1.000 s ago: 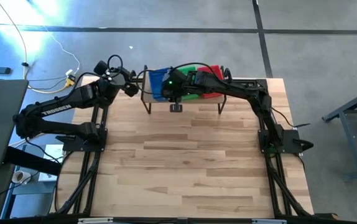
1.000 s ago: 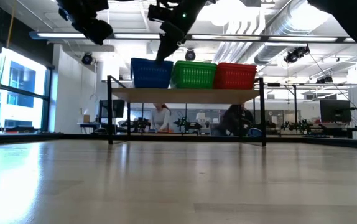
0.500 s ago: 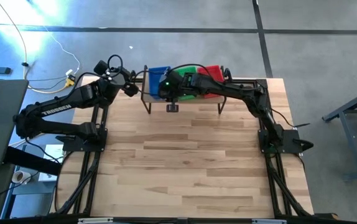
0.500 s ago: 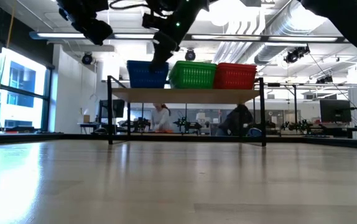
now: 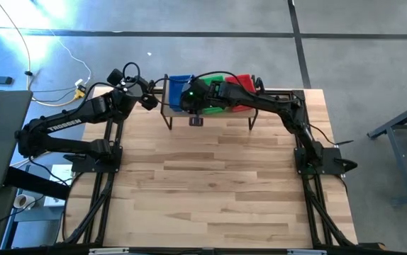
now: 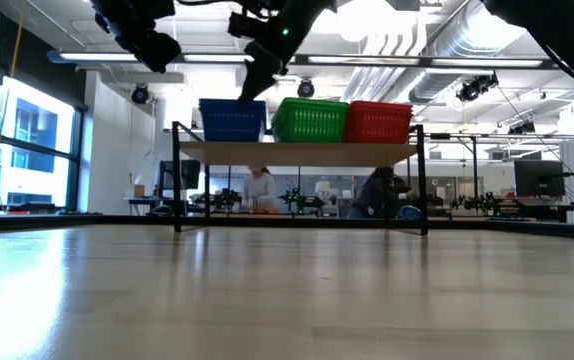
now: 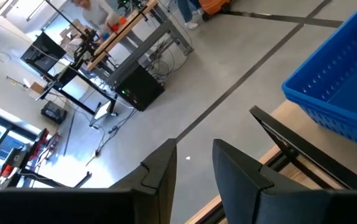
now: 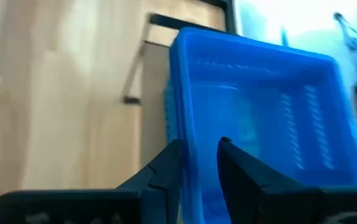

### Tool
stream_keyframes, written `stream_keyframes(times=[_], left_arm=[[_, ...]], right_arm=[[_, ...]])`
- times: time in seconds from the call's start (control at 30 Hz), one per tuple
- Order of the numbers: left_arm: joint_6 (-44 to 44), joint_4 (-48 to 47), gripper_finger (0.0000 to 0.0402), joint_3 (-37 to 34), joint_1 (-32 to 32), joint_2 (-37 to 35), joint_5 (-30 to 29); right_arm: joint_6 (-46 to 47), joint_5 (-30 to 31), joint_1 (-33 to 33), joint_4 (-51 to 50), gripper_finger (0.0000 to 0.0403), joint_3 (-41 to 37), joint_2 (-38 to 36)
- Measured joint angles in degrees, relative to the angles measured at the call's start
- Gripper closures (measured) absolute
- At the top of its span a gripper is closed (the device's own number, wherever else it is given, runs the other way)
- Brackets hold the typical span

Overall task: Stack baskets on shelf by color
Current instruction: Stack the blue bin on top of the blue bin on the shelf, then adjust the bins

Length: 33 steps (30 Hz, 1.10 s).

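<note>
The right gripper [image 8: 198, 163] pinched the blue basket's [image 8: 259, 118] rim on the shelf [image 6: 297, 152]; the left fingers [image 7: 237, 177] stood slightly parted, empty.

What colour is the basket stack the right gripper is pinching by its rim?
Blue: the blue plastic mesh basket stack, clearest in the right wrist view, with the right gripper on its rim.

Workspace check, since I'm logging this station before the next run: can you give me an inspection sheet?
Surface: wooden tabletop, bare in front of the shelf.
Job's things: blue basket, green basket and red basket side by side on the shelf.
Clutter: nothing seen.
Grippers: right gripper closed on the blue basket's rim; left gripper off the shelf's left end, holding nothing.
Cables: white cable on the floor.
Surroundings: workbenches and people behind the table.
</note>
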Motion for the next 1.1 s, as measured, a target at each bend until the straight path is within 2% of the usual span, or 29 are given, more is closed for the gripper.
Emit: stream_keyframes(times=[0.17,0.3,0.37,0.43,0.63,0.9,1.1], left_arm=[[-0.04,0.00,0.0308,0.00,0.02,0.00,0.00],[-0.10,0.00,0.0308,0.00,0.00,0.00,0.00],[-0.11,0.00,0.0308,0.00,0.02,0.00,0.04],[-0.15,0.00,0.0308,0.00,0.00,0.00,0.02],[-0.11,0.00,0.0308,0.00,0.02,0.00,0.02],[0.00,0.00,0.0308,0.00,0.02,0.00,0.22],[0.00,0.00,0.0308,0.00,0.00,0.00,0.24]], right_arm=[[1.27,6.83,0.67,-8.47,0.0316,4.52,-0.02],[3.15,6.19,0.66,-13.21,0.0316,7.87,-0.13],[3.22,3.21,0.57,-12.47,0.0316,8.56,-0.15],[2.80,2.93,0.46,-11.25,0.0316,8.55,-0.20],[2.62,11.50,0.18,-14.43,0.0316,8.55,-0.50],[6.53,12.74,-1.82,-19.68,0.0316,8.55,-0.61],[10.10,10.95,-2.21,-25.46,0.0316,8.55,-0.61]])
